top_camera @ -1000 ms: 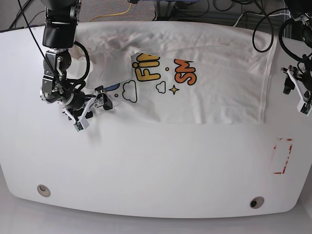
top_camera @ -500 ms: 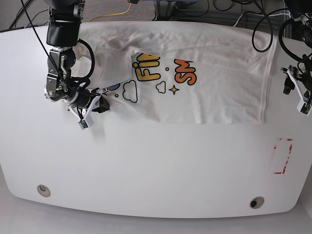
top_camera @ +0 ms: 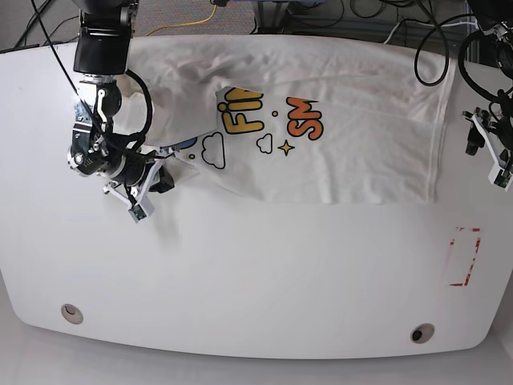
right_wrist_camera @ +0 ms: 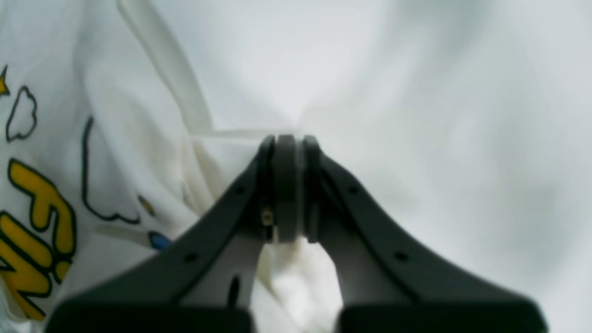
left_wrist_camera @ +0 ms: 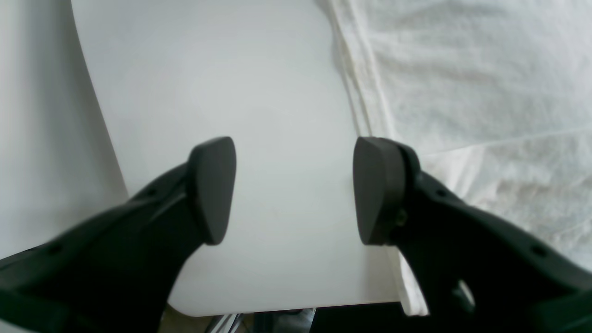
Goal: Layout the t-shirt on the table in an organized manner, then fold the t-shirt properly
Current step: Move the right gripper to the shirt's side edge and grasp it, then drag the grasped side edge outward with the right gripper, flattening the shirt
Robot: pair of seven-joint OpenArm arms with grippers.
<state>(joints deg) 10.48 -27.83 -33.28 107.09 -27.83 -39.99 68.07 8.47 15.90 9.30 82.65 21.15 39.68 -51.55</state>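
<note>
The white t-shirt (top_camera: 321, 120) lies along the far side of the table (top_camera: 256, 273), with its yellow and orange print facing up and its left part bunched and folded over. My right gripper (top_camera: 160, 178) is at the shirt's near left edge, shut on a fold of the cloth. In the right wrist view its fingertips (right_wrist_camera: 286, 143) are pressed together with t-shirt (right_wrist_camera: 115, 138) fabric pinched between them. My left gripper (top_camera: 487, 154) hangs open at the table's right edge, just past the shirt's hem. Its fingers (left_wrist_camera: 212, 185) frame bare table (left_wrist_camera: 231, 92) beside the t-shirt (left_wrist_camera: 462, 92).
A red tape rectangle (top_camera: 465, 257) marks the table's near right. Two round grommet holes (top_camera: 72, 313) (top_camera: 422, 333) sit near the front edge. Cables (top_camera: 433, 48) trail behind the table's far edge.
My right gripper has closed on the shirt's left fold and shifted slightly left. The left arm has not moved.
</note>
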